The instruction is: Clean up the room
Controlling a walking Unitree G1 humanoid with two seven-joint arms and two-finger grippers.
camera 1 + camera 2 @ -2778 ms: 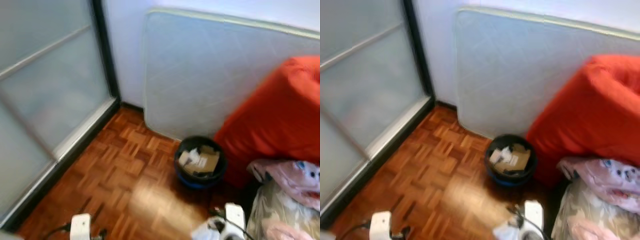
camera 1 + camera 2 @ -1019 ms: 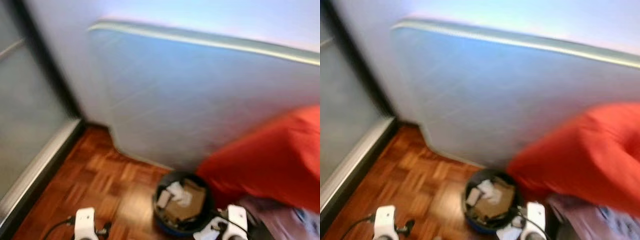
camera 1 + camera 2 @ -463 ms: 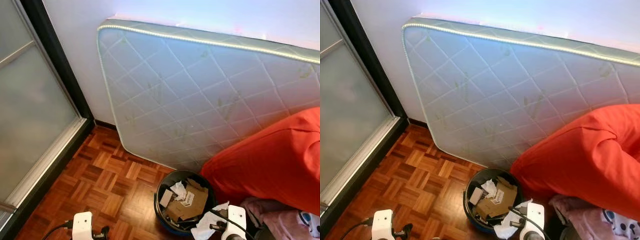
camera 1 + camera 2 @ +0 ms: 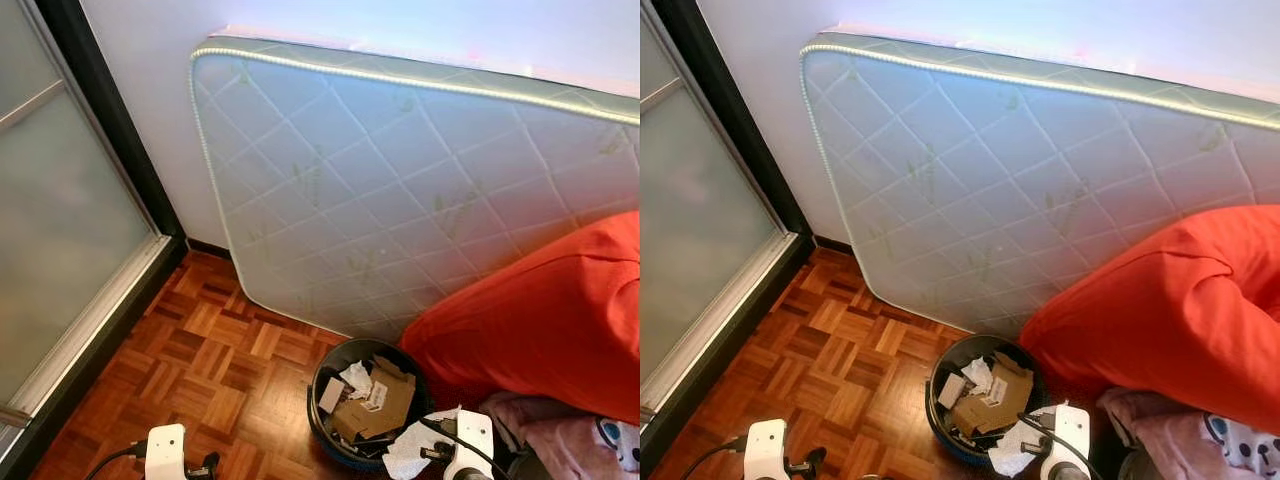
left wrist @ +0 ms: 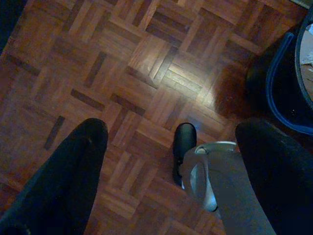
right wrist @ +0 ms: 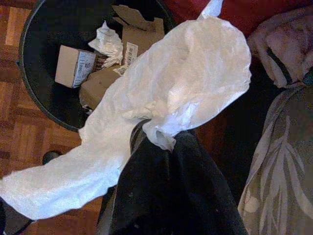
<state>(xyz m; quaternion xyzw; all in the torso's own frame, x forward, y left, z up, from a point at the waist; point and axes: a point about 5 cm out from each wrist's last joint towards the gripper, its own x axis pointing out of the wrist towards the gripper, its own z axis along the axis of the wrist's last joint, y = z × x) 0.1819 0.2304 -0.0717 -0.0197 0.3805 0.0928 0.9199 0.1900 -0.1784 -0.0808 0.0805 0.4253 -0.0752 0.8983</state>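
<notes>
**A:** What is the right gripper (image 6: 155, 131) doing?

**B:** Its fingers are pinched tight on a crumpled white tissue (image 6: 161, 105). The tissue hangs just beside the near rim of the bin (image 4: 322, 400), partly over the opening on the side nearest the orange cushion (image 4: 540, 320).

**A:** And the left gripper (image 5: 171, 147)?

**B:** Spread wide and empty, hanging over bare parquet (image 4: 200, 350), with the bin's blue-edged rim off to one side.

**A:** What is in the bin?

**B:** Torn cardboard (image 4: 385, 395), a small box (image 6: 74, 67) and another wad of paper (image 6: 108, 43). So some rubbish has been binned, I judge.

**A:** How far along, then?

**B:** For this piece, nearly done: the tissue is carried to the bin but not yet let go. What seems left is to bring it fully over the opening and part the fingers.

**A:** And the room?

**B:** A mattress (image 4: 400, 190) leans against the wall behind the bin, and patterned cloth (image 6: 279, 161) lies heaped by the cushion. Whether those count as clutter I cannot say. The floor by the glass door (image 4: 60, 230) shows no litter.
</notes>
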